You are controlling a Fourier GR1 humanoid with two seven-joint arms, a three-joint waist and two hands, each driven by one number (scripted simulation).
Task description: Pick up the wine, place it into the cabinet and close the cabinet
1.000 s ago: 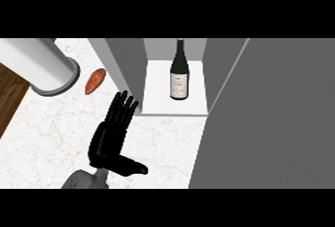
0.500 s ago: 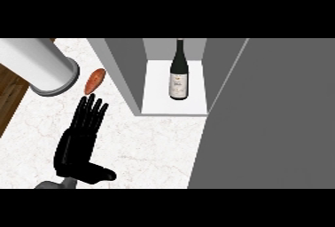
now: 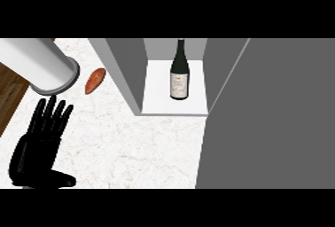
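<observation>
A dark wine bottle (image 3: 179, 75) with a pale label stands upright on the white shelf of the open cabinet (image 3: 157, 103), between its grey side walls. The cabinet's grey door (image 3: 274, 115) stands open and fills the right side of the view. My left hand (image 3: 38, 146) is low at the left over the marble counter. Its fingers are straight and point away from me, the thumb sticks out to the right, and it holds nothing. It is well apart from the bottle and the cabinet. My right hand does not show.
A big white cylinder (image 3: 36, 62) lies at the upper left, with an orange sweet potato (image 3: 95, 80) beside it, just beyond my left fingertips. The counter's left edge drops to a wooden floor (image 3: 9, 95). Marble counter (image 3: 137, 146) stretches between my hand and the door.
My left hand has drawn back to the left and toward the view's lower edge, away from the cabinet. The bottle and the door have not moved.
</observation>
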